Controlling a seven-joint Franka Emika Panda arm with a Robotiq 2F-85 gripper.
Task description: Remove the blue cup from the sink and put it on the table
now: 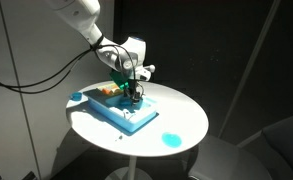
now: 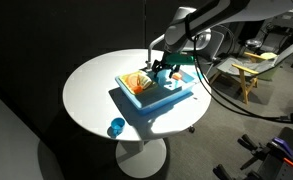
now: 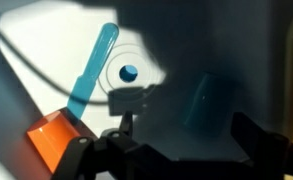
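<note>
Over the sink [image 1: 136, 122], which sat near the middle of the round white desk [image 1: 181, 110], my end effector [image 1: 134, 92] hung pointing down at the basin. From the exterior views I could not tell whether its tips were just above the rim or already inside. In the wrist view my end effector [image 3: 176, 150] had its two dark fingers [image 3: 266, 148] spread wide with nothing between them, gripping nothing. Beneath it lay the basin floor with its round drain [image 3: 129, 72], and an orange object [image 3: 54, 140] sat off to one side. In both exterior views the blue cup [image 1: 171, 139] [image 2: 116, 127] rested outside the sink, on the bare desk close to its edge and well apart from the sink.
</note>
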